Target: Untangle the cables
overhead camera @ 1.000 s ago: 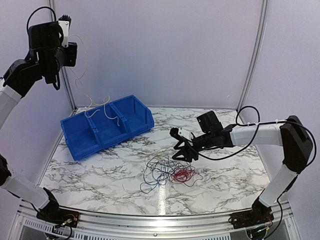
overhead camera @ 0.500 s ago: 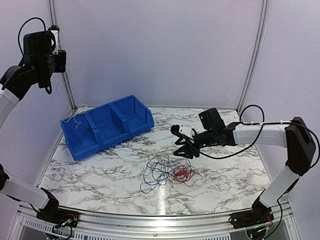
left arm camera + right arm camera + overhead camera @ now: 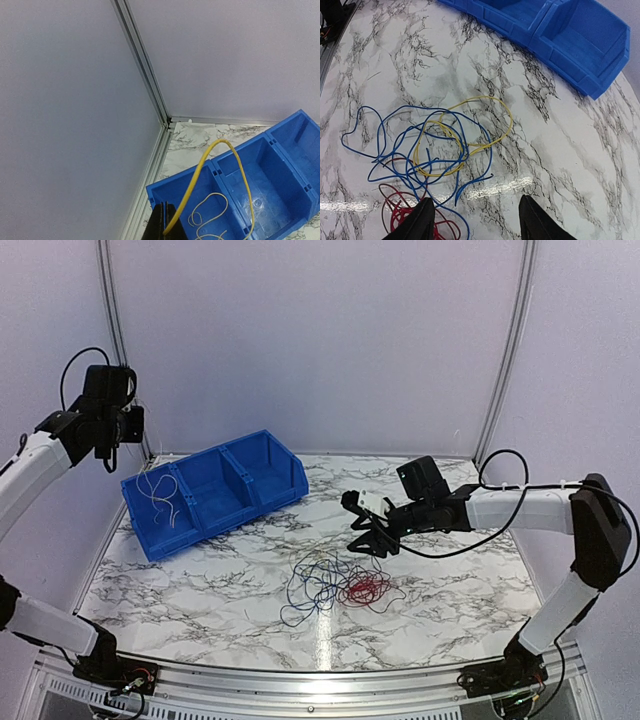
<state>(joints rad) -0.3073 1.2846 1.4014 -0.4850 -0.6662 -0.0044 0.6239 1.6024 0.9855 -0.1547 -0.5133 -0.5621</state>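
A white marble-patterned table [image 3: 200,590] inside pale walls held a blue three-compartment bin [image 3: 230,515] at the back left. A loose tangle of thin cables [image 3: 335,585] lay near the table's middle, well apart from the bin. The tangle was mostly blue wire [image 3: 420,150], with a yellow loop [image 3: 470,125] running through it and a small red bunch [image 3: 395,215] at its right side. The right gripper [image 3: 475,225] hovered just above the tangle's far right edge, its two black fingers [image 3: 415,220] spread apart and grasping nothing. The left arm was raised high beside the left wall, above the bin. The left gripper [image 3: 162,222] was clenched on one end of a yellowish cable [image 3: 220,142], which arched upward and dropped into the bin beside the divider between its end and middle compartments. Pale thin loops [image 3: 207,210] lay on the end compartment's floor.
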